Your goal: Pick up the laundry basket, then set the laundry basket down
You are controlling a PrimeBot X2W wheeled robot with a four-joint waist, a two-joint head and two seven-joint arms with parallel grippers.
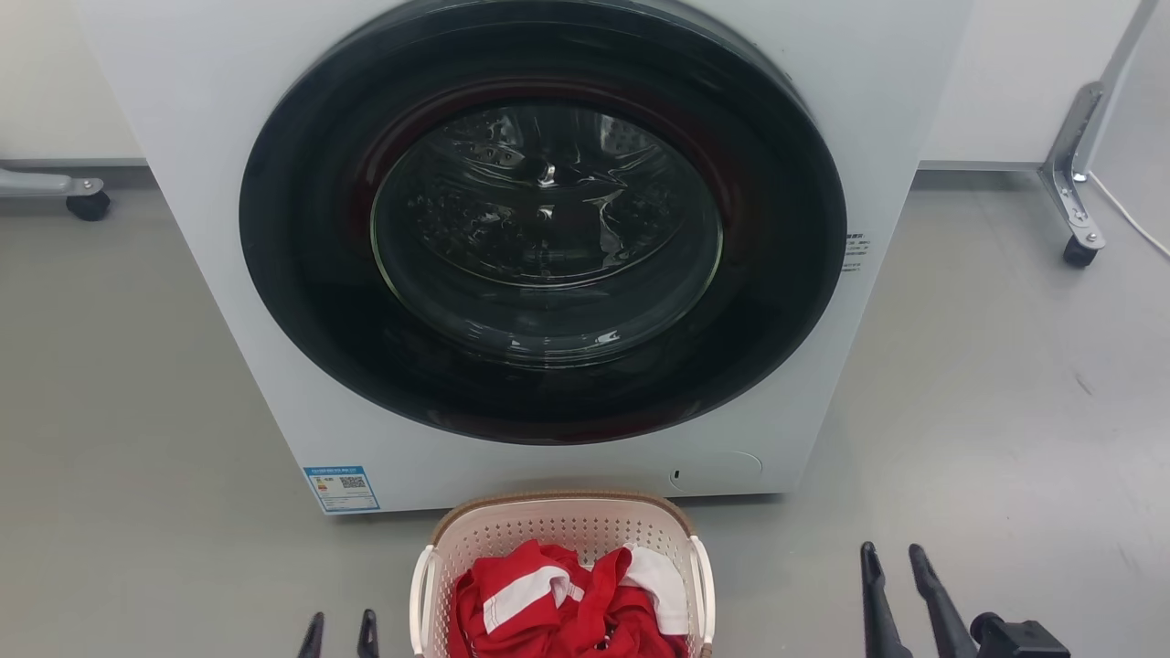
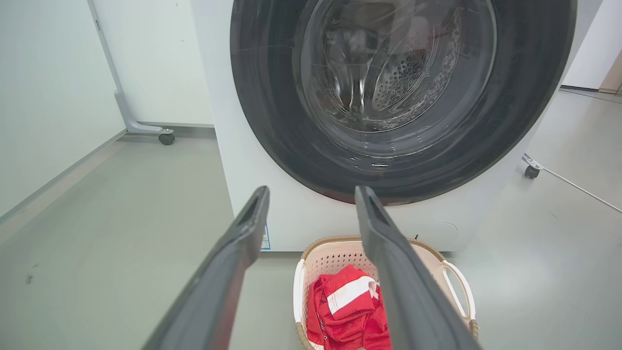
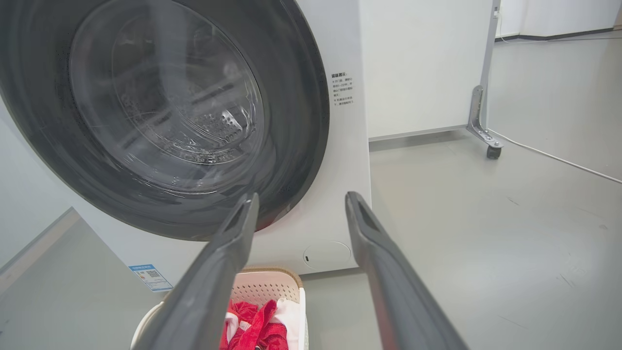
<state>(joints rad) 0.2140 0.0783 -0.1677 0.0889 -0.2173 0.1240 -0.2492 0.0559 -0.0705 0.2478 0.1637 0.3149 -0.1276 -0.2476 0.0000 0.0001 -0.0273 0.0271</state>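
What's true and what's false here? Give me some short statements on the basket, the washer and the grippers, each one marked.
The laundry basket sits on the floor before the washing machine. True.
The washing machine's door hangs open. False: it is shut.
Red and white clothes lie in the basket. True.
The left gripper clamps a basket handle. False: its fingers are apart, clear of the basket.
The right gripper holds nothing. True.

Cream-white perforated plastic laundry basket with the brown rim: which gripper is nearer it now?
Left. The left gripper sits close beside the cream-white perforated laundry basket, by its left handle; the right gripper stands well clear of its right handle.
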